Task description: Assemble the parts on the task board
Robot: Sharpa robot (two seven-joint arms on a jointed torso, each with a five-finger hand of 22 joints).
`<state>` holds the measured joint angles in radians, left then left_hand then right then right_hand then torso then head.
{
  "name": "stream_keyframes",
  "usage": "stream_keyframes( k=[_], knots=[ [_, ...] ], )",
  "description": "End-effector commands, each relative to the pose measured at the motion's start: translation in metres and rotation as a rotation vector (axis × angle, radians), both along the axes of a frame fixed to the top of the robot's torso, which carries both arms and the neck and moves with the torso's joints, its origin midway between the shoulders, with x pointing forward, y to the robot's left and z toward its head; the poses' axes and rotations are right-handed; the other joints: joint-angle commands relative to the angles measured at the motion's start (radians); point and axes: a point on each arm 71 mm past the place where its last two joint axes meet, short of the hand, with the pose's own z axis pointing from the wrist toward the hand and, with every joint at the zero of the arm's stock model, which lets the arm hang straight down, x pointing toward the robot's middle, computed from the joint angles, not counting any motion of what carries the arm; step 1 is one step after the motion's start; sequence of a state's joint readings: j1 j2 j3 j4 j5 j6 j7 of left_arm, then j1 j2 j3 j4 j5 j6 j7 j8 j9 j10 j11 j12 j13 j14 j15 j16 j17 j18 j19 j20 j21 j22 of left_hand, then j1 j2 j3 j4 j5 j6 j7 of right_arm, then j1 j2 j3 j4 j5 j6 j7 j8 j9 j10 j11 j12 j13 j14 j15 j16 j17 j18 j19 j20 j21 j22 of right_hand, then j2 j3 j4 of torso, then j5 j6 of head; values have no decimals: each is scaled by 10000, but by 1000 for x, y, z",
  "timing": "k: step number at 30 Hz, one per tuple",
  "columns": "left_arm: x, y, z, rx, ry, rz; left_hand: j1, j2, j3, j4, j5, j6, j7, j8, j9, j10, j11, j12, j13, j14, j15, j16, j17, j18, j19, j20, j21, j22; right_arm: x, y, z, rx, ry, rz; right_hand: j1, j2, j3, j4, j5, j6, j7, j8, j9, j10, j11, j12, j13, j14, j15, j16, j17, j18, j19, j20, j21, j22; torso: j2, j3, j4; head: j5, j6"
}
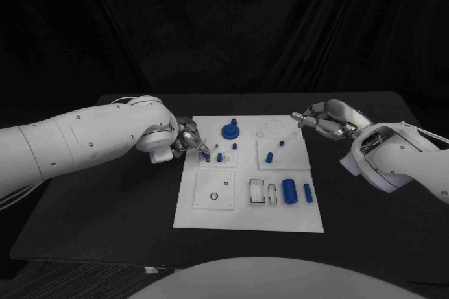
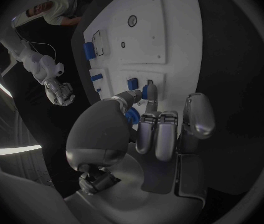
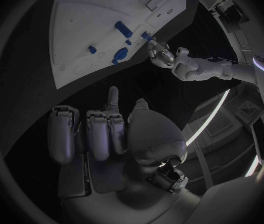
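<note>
Left hand pinches small blue peg over task board, frame's left-centre | peg likely light, rigid, smooth: hold by its sides | right hand upper right, loosely curled, holding nothing | left wrist view shows the pinch; head view the board layout

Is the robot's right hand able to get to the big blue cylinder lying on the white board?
Probably yes. The right hand hovers by the task board's far right corner holding nothing, and the big blue cylinder lies on that same side with nothing over it. The left hand is busy across the board.
</note>
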<state>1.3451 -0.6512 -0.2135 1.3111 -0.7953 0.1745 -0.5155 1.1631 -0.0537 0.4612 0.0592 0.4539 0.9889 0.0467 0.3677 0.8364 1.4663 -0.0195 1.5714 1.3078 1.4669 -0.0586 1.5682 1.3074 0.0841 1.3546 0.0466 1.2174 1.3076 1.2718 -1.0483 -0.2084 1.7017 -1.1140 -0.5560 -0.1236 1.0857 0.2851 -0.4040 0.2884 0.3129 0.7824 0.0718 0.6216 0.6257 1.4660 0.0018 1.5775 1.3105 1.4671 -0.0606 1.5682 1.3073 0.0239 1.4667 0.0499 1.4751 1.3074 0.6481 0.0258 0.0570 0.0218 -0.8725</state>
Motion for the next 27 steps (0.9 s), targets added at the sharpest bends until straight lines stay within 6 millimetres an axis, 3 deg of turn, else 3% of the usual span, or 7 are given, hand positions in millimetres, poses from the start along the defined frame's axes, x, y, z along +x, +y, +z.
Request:
stream_keyframes(
  k=[1, 27],
  knots=[
    [-2, -2, -3, -104, 122, -60, -24, 38, 68, -15, 40, -8, -34, 2, 12, 1045, -36, -6, 2630, 1039, -73, 26, 2634, 43, -88, 2, -54, 934, -1, -1, 0, 7, -38, -96, 114, -18, 7, 10, 37, 3, -77, 47, -11, 1047, -90, -67, 2603, 1011, -73, -45, 2526, 48, 433, -51, -35, 2241, -1, 3, -3, -24, -1],
    [-3, -2, -11, -131, 120, 39, 9, 67, 129, -43, 87, -25, -27, 0, 18, 1045, -31, -6, 2630, 1039, -68, 26, 2634, 53, -122, 5, -108, 922, 0, -1, -1, -1, -22, -83, 114, -18, 7, 10, 37, 3, -77, 47, -11, 1047, -90, -67, 2603, 1011, -73, -45, 2526, 48, 433, -51, -35, 2241, -2, 7, -2, 15, -1]
  ],
)
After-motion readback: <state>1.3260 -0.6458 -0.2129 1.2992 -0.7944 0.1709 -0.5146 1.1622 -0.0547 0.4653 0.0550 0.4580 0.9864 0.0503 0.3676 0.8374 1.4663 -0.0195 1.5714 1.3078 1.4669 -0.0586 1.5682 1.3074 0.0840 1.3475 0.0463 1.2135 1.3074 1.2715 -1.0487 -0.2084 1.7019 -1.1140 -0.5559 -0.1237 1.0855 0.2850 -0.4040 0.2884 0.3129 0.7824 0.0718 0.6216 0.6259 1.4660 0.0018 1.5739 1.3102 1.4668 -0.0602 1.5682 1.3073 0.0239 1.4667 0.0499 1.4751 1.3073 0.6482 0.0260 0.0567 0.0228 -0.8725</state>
